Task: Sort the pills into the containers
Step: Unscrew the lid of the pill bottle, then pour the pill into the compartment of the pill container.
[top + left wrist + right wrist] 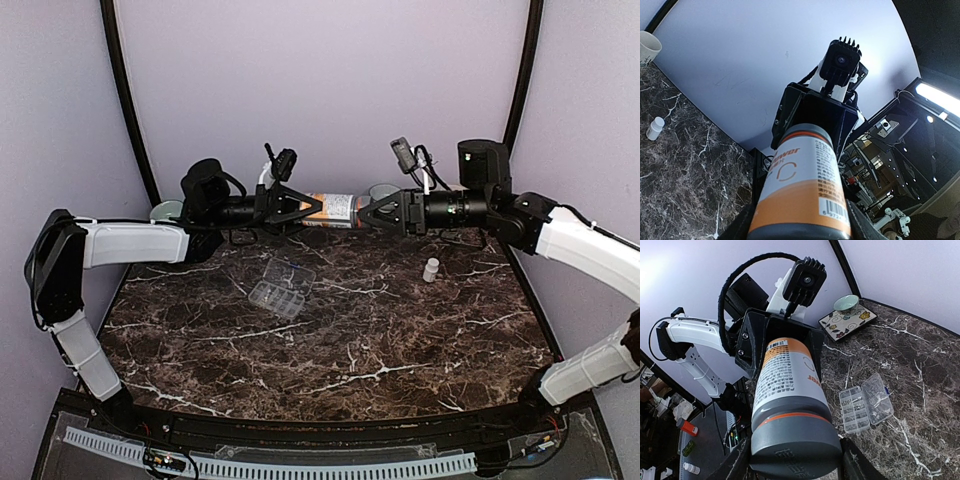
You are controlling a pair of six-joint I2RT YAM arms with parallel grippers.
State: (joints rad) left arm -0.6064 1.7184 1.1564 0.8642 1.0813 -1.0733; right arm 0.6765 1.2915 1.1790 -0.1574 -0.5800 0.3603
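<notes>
A white-and-orange pill bottle [338, 208] with a grey cap hangs level in the air over the back of the table, held between both grippers. My left gripper [312, 208] is shut on its base end; in the left wrist view [800, 227] the bottle [802, 185] fills the space between the fingers. My right gripper [368, 213] is shut on the cap end [792, 440], with the fingers [735, 465] at either side. The clear organizer box [282, 286] lies on the table with its lid open, also in the right wrist view [865, 402]. No loose pills show.
A small white bottle [430, 269] stands on the dark marble table [400, 340] at the right, also in the left wrist view [655, 128]. A patterned square plate [860, 320] with a bowl [846, 303] sits at the back left. A mug [647, 47] stands at the back.
</notes>
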